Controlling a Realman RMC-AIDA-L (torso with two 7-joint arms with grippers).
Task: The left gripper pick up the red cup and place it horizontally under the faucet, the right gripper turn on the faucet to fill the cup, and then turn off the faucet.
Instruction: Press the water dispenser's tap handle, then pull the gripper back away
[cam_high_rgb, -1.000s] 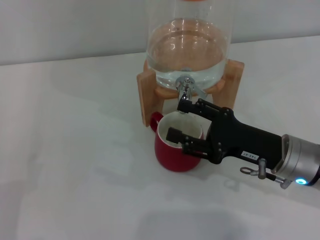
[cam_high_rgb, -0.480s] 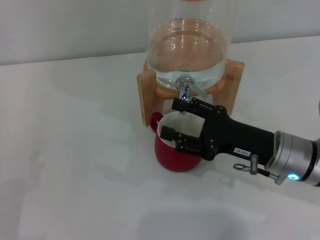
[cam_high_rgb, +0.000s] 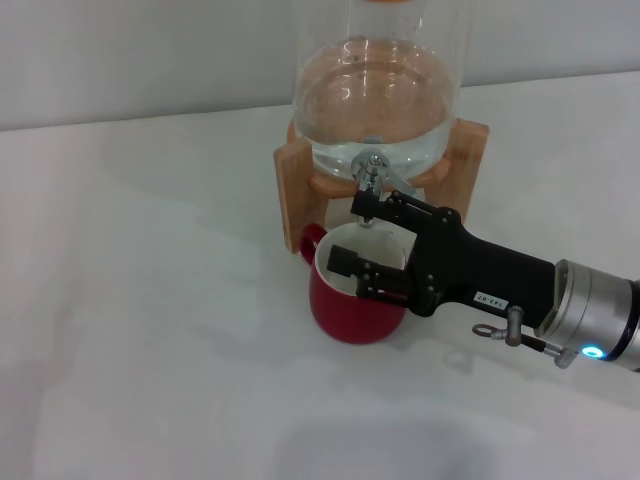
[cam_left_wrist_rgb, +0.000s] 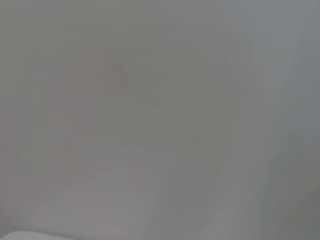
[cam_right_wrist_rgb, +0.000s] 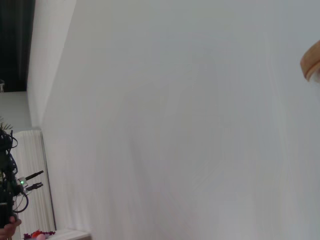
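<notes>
The squat dark-red ceramic cup (cam_high_rgb: 355, 296) with its white inside stands upright on the white desk (cam_high_rgb: 150, 300), just in front of the wooden cradle (cam_high_rgb: 292, 195) that carries the clear glass water dispenser (cam_high_rgb: 378, 90), and right below the small chrome faucet (cam_high_rgb: 374, 176). The all-black right hand (cam_high_rgb: 356, 237), reaching in from the right, hangs over the cup with its fingers set wide: the far finger sits just in front of the faucet's spout and thin lever, the near one hangs above the cup's mouth. It holds nothing. The left hand is not in sight anywhere; its own camera shows only a blank grey surface. The cup looks placed, so I take the step in hand to be opening the faucet. To do that well, the right hand should rise a little and bring one finger squarely against the lever, then push it smoothly without dragging down on the spout or nudging the cup out from under it. No water stream shows yet.
</notes>
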